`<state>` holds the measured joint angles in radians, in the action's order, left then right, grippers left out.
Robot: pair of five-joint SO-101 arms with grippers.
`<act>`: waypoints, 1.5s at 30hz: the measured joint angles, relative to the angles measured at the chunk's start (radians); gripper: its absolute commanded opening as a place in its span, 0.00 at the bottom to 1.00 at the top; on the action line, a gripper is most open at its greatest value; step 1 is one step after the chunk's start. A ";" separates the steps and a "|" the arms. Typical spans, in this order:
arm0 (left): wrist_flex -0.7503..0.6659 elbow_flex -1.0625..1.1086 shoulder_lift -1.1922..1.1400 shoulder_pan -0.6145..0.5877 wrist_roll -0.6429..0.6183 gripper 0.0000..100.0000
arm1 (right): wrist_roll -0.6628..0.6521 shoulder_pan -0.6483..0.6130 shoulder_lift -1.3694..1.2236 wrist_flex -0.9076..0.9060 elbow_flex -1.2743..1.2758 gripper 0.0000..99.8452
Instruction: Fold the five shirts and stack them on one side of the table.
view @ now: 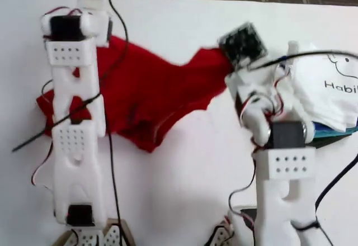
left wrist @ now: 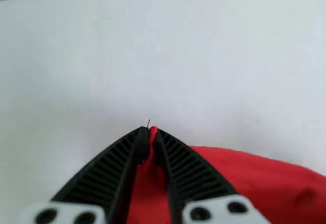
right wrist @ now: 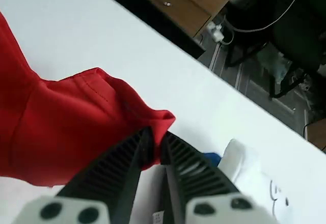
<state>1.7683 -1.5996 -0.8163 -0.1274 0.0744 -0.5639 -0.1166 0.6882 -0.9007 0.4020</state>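
High view: red shirt mid-desk, stretched between both arms, right end raised. Folded stack at desk's right edge, just beside right arm. Open room: near side of desk.

Left wrist view: left gripper pinching shirt edge at tips, a thin bite. Bare desk ahead, far edge beyond.

Right wrist view: right gripper clamped on hem corner. Judgement: cloth light, limp, sags, may slip from tips; best held at corners or seams. Far desk edge close; stack near, risk of snagging it.
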 measured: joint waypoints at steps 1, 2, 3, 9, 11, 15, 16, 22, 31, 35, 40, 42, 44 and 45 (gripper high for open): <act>0.000 0.000 0.032 0.000 0.000 0.02 | 0.000 0.000 -0.028 0.000 -0.052 0.02; 0.000 0.000 0.068 0.000 0.000 0.02 | 0.000 0.000 -0.055 0.000 -0.107 0.02; 0.000 0.000 0.104 0.000 0.000 0.02 | 0.000 0.000 -0.081 0.000 -0.163 0.02; 0.002 -0.005 0.310 0.000 0.000 0.02 | 0.000 0.000 -0.149 -0.084 -0.479 0.02; 0.002 -0.006 0.371 0.000 0.000 0.02 | 0.000 0.000 -0.147 -0.118 -0.577 0.02; 0.002 -0.012 0.477 -0.038 0.000 0.02 | 0.000 0.000 -0.147 -0.190 -0.761 0.02; 0.002 -0.014 0.502 -0.055 0.000 0.02 | 0.000 0.000 -0.147 -0.209 -0.801 0.02; 0.002 0.032 0.557 -0.126 0.000 0.02 | 0.000 -0.035 -0.150 -0.302 -0.896 0.02; 0.002 0.674 0.486 -0.152 0.000 0.03 | 0.000 -0.196 -0.163 -0.390 -0.594 0.02; -0.018 0.984 0.404 -0.157 0.000 0.03 | 0.000 -0.287 -0.163 -0.388 -0.370 0.02; -0.052 1.206 0.273 -0.210 0.000 0.03 | 0.000 -0.361 -0.163 -0.351 -0.101 0.02; -0.055 1.220 0.230 -0.245 0.000 0.03 | 0.000 -0.362 -0.164 -0.347 -0.043 0.02; -0.057 1.226 0.212 -0.276 0.000 0.03 | 0.000 -0.359 -0.164 -0.347 -0.006 0.02; -0.058 1.226 0.209 -0.288 0.002 0.03 | 0.000 -0.359 -0.164 -0.347 0.009 0.02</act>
<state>1.7100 -0.3736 -0.6076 -0.4158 0.0760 -0.5639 -0.4757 0.5240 -1.2474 0.4112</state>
